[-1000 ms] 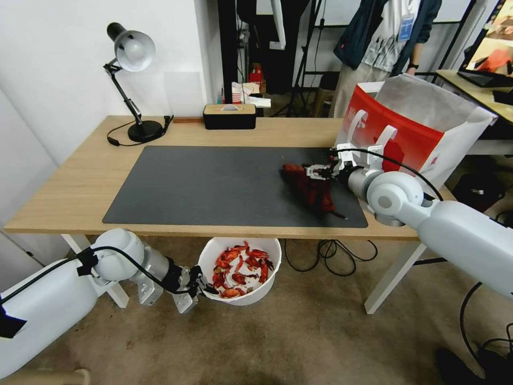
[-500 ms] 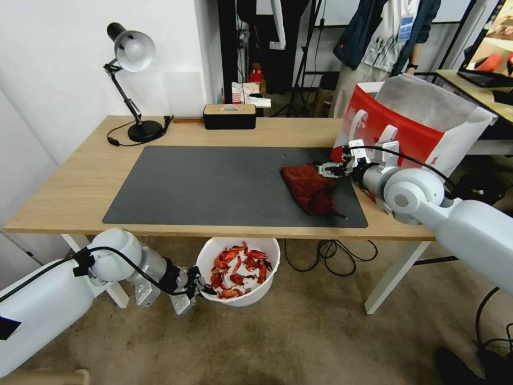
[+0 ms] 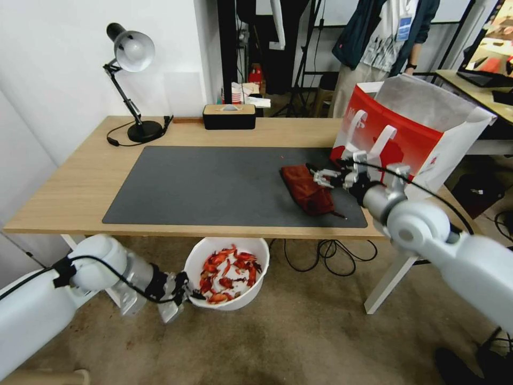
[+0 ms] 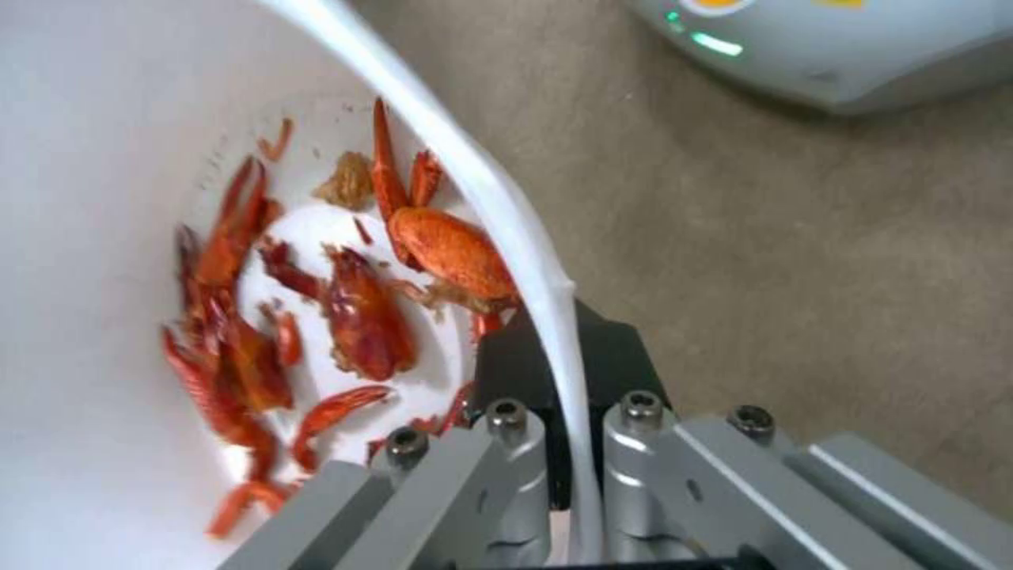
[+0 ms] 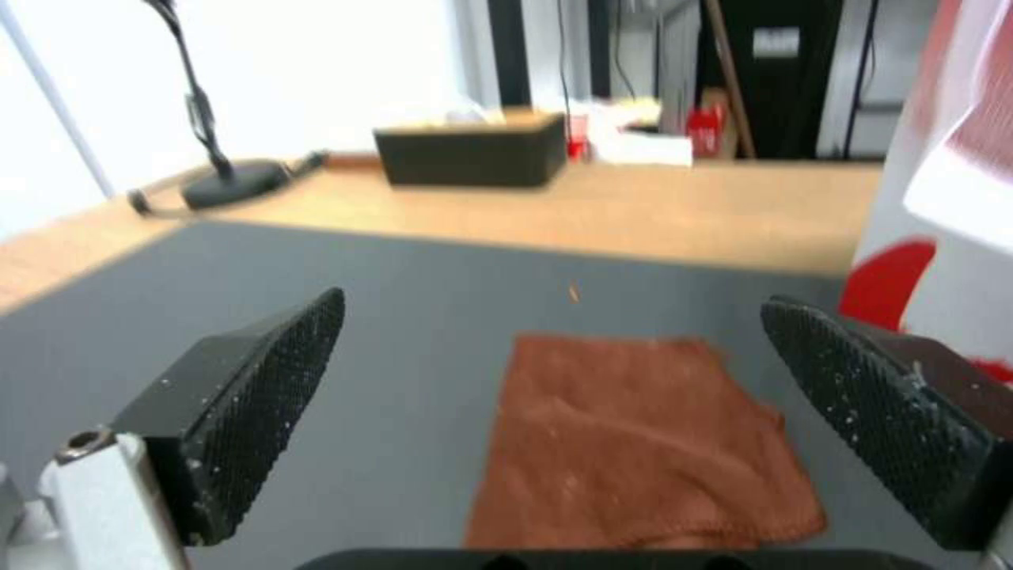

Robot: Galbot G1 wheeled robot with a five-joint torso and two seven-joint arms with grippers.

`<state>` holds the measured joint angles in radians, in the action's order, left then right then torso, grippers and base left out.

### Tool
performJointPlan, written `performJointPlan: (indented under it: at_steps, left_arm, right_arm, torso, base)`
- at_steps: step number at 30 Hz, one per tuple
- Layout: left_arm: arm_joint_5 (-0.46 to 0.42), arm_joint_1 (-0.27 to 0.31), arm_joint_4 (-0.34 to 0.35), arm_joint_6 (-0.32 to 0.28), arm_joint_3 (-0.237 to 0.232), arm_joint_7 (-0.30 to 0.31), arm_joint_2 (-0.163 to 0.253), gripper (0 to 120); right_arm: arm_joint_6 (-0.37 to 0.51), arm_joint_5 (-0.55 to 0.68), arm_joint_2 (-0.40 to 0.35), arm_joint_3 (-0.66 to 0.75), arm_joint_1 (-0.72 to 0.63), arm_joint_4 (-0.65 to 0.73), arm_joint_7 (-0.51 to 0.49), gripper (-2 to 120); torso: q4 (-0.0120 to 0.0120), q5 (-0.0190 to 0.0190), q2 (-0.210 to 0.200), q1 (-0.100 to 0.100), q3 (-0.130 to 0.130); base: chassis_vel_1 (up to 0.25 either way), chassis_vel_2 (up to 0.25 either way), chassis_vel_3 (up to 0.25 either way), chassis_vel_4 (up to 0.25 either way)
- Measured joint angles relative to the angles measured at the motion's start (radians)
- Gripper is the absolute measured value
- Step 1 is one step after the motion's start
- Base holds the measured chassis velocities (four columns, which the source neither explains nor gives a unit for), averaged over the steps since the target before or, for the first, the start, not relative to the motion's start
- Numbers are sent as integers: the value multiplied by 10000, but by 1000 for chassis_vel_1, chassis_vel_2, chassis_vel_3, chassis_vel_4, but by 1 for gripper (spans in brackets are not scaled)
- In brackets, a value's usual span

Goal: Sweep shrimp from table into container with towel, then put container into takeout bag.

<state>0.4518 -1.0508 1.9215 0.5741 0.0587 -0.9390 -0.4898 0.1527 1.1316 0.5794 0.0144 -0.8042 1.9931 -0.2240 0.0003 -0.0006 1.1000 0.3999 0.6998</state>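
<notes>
Shrimp (image 3: 227, 274) piled in the white container (image 3: 251, 295), red shells against its floor and wall; wrist view shows claws and body pieces (image 4: 359, 313) inside. One tiny red-orange crumb (image 3: 282, 156) left on the dark grey mat (image 3: 203, 187), otherwise the mat looks swept. Sweep step judged done bar that crumb.

Container hangs below the near edge of the counter (image 3: 75, 182), above the carpet floor (image 3: 320, 331), held at its rim. Left claw (image 3: 184, 293) pinched tight on the rim (image 4: 528, 261), one finger inside the tub, one outside.

Rust-brown towel (image 3: 308, 188) lies flat and loose on the right end of the mat, nothing gripping it. Right claw (image 3: 323, 176) hovers well above the table by the towel's right side, spread wide and empty; textured pads (image 5: 269, 388) stand well apart with the towel (image 5: 633, 451) seen between them.

Takeout bag (image 3: 411, 128) upright and open at the counter's right end, just behind the right claw. Container not yet in the bag: the lift from under the counter edge and the placement are what's left.

Desk lamp (image 3: 131, 80) and black box (image 3: 230, 116) at the back, untouched.
</notes>
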Motion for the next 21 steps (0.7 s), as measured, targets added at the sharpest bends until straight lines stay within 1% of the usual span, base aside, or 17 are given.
performJointPlan:
  at_steps: [3, 4, 6, 7, 8, 9, 11, 12, 14, 15, 16, 18, 19, 20, 21]
  left_arm:
    - [196, -627, 176, 68, 355, 17, 26, 0]
    - [196, -627, 176, 68, 355, 17, 26, 0]
    - [228, -804, 266, 70, 444, 39, 47, 0]
    - [229, -843, 290, 69, 475, 47, 54, 0]
    - [229, -843, 290, 69, 475, 47, 54, 0]
    - [227, -847, 297, 67, 498, 51, 54, 0]
    - [190, -824, 296, 53, 548, 72, 67, 0]
    - [190, -824, 296, 53, 548, 72, 67, 0]
    - [123, -810, 290, 52, 570, 95, 91, 0]
    - [88, -816, 286, 52, 606, 110, 110, 0]
    - [88, -816, 286, 52, 606, 110, 110, 0]
    - [65, -848, 273, 59, 687, 115, 125, 0]
    - [47, -875, 270, 62, 742, 117, 125, 0]
    - [47, -875, 270, 62, 742, 117, 125, 0]
    - [37, -900, 271, 63, 783, 121, 124, 0]
  right_arm:
    - [-520, -872, 17, 923, -1280, 489, 383, 100]
    - [-520, -872, 17, 923, -1280, 489, 383, 100]
    - [-989, -1801, 72, 1308, -1997, 651, 600, 100]
    - [-1231, -2247, 123, 1498, -2371, 761, 642, 100]
    - [-1231, -2247, 123, 1498, -2371, 761, 642, 100]
    - [-1431, -2568, 168, 1673, -2690, 849, 649, 100]
    - [-1911, -3346, 309, 2253, -3630, 1087, 649, 100]
    - [-1911, -3346, 309, 2253, -3630, 1087, 649, 100]
    - [-2280, -3890, 452, 2687, -4211, 1226, 575, 100]
    - [-2556, -4274, 600, 3036, -4640, 1339, 459, 100]
    - [-2556, -4274, 600, 3036, -4640, 1339, 459, 100]
    - [-2939, -4929, 1000, 3849, -5560, 1561, 354, 100]
    - [-3168, -5370, 1367, 4300, -6307, 1686, 336, 100]
    - [-3168, -5370, 1367, 4300, -6307, 1686, 336, 100]
    - [-3276, -5598, 1609, 4502, -6707, 1711, 329, 100]
  torso:
    - [-3, 4, 1, -2, -1]
    - [-3, 4, 1, -2, -1]
    - [-2, 7, 0, -2, 0]
    - [-3, 8, 0, -2, 0]
    - [-3, 8, 0, -2, 0]
    - [0, 5, 0, -1, 0]
    - [-3, 6, 0, -2, -1]
    - [-3, 6, 0, -2, -1]
    - [-6, 7, 0, -2, 0]
    - [-3, 6, 0, -1, 1]
    - [-3, 6, 0, -1, 1]
    - [1, 4, 0, 1, 1]
    - [-3, 4, 0, 0, 1]
    - [-3, 4, 0, 0, 1]
    - [-3, 4, 0, 1, 0]
  base:
    - [0, 0, 0, 0]
    - [0, 0, 0, 0]
    - [0, 0, 0, 0]
    - [0, 0, 0, 0]
    - [0, 0, 0, 0]
    - [0, 0, 0, 0]
    - [0, 0, 0, 0]
    - [0, 0, 0, 0]
    - [0, 0, 0, 0]
    - [0, 0, 0, 0]
    - [0, 0, 0, 0]
    - [0, 0, 0, 0]
    - [0, 0, 0, 0]
    - [0, 0, 0, 0]
    - [0, 0, 0, 0]
